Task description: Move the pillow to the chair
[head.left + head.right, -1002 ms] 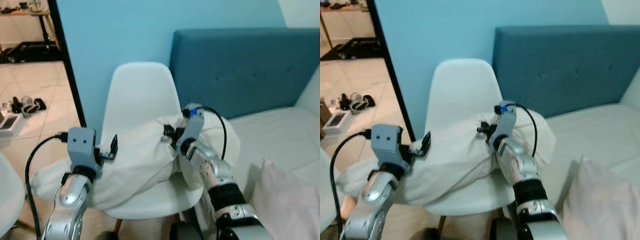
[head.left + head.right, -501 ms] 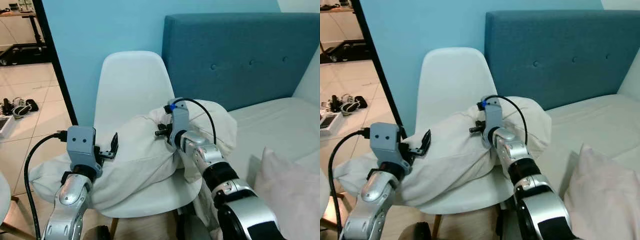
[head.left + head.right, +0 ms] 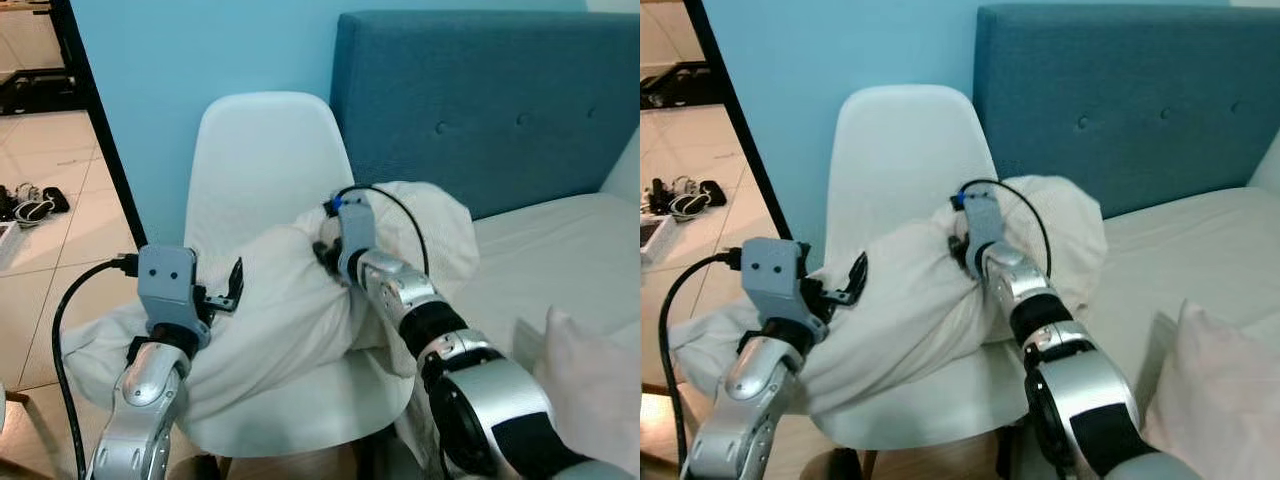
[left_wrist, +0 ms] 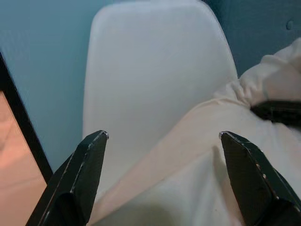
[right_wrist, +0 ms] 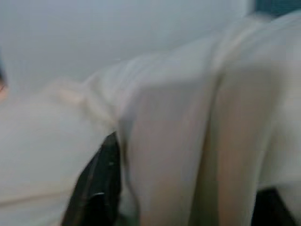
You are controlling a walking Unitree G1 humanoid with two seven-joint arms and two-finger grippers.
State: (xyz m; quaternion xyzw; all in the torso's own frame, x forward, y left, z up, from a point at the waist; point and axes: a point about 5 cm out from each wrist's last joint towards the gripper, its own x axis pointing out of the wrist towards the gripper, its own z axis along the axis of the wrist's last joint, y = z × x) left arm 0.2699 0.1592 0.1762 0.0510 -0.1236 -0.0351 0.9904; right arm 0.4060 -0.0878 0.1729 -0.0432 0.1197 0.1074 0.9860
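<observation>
the left gripper, its two long black fingers spread wide with nothing between them, hovers just above the soft, creased white pillow, which lies slumped across the seat of the smooth, moulded white plastic chair directly ahead of both grippers and sags over the seat edge below the left one. the right gripper is pressed into the bunched fabric at the pillow's middle, with folds wrapped around its fingers; whether they are clamped on the cloth cannot be told. to the right of that gripper stand a teal padded headboard with button tufts and a white mattress.
</observation>
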